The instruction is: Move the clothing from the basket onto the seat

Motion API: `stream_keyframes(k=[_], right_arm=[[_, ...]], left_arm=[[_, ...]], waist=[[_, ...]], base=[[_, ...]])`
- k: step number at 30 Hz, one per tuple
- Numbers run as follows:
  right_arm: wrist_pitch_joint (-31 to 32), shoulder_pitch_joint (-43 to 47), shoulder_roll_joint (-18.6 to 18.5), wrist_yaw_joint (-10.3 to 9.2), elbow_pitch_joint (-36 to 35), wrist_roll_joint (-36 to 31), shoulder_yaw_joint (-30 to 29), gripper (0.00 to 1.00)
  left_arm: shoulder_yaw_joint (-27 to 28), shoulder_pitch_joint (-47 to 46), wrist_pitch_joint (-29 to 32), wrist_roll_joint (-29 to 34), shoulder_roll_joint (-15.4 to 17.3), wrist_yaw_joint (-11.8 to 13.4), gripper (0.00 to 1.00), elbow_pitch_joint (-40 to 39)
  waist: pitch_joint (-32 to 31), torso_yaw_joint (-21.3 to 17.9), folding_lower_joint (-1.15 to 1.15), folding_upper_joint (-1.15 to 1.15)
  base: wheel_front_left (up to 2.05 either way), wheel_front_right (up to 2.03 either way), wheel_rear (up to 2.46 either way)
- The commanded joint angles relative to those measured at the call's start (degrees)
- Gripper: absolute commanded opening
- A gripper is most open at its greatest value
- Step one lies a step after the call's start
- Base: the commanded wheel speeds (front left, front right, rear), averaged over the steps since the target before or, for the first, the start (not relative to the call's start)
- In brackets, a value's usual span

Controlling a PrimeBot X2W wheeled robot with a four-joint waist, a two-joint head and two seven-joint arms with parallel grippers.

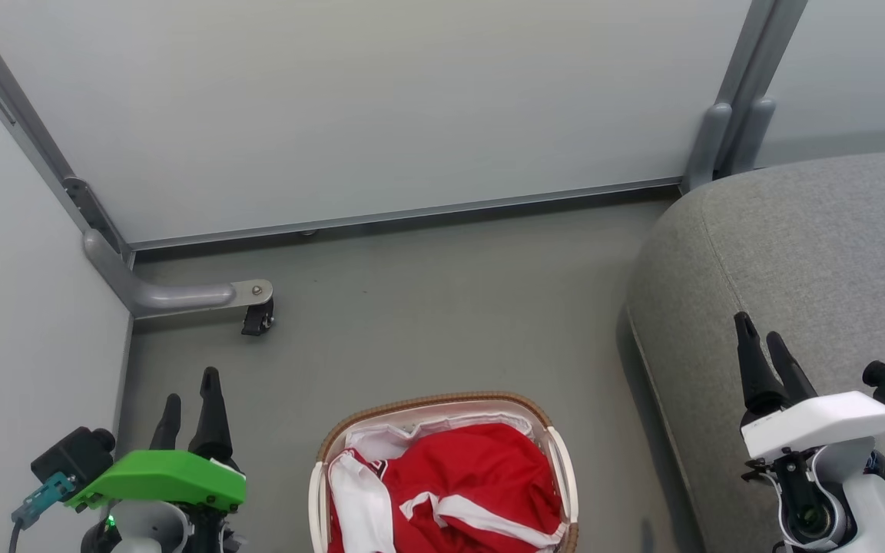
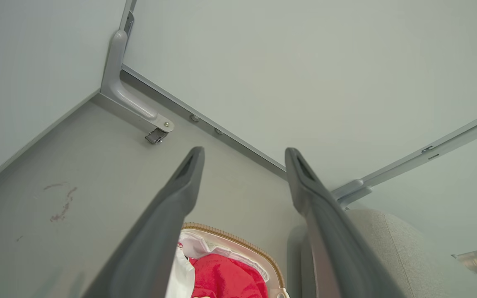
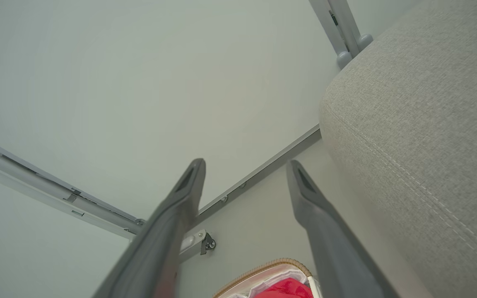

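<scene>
One heap of red clothing (image 1: 473,480) with white bands fills the small oval basket (image 1: 431,401). It stands on the grey floor (image 1: 442,307) near the robot, between the two arms. How many garments make up the heap I cannot tell, since the folds run together and the near end is cut off. It looks light, soft and limp, probably a slick sports knit, so it should sag and trail when lifted and could slip from a shallow pinch. The best hold, I judge, is a deep bite on the raised red fold near the middle of the heap. That stays clear of the white cloth liner (image 1: 381,442) bunched at the far left inside the rim, which could come up with it. One seat (image 1: 811,253), a large grey cushion, lies to the right, near the basket but not touching it, with no clothing on it yet. Two grippers are in view: the left gripper (image 1: 191,386) over the floor left of the basket, the right gripper (image 1: 758,326) over the seat, each with fingers spread and nothing between them.
</scene>
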Motion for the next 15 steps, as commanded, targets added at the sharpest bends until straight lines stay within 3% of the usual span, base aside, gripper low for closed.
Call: stream_keyframes(k=[1,15], right_arm=[[-0.8,-1.6,-0.7,0.02,-0.1,-2.2,0.4,1.0],[-3.2,-2.8,-1.1,0.03,1.9,-12.2,1.2,1.0]], left_arm=[[-0.4,-2.0,-0.7,2.4,0.7,0.4,1.0,-0.2],[-3.2,-2.4,-3.1,12.1,1.3,2.2,1.0,1.3]], waist=[[0.0,0.0,0.0,0.0],[0.3,0.2,0.0,0.0]], base=[[0.0,0.0,0.0],[0.0,0.0,0.0]])
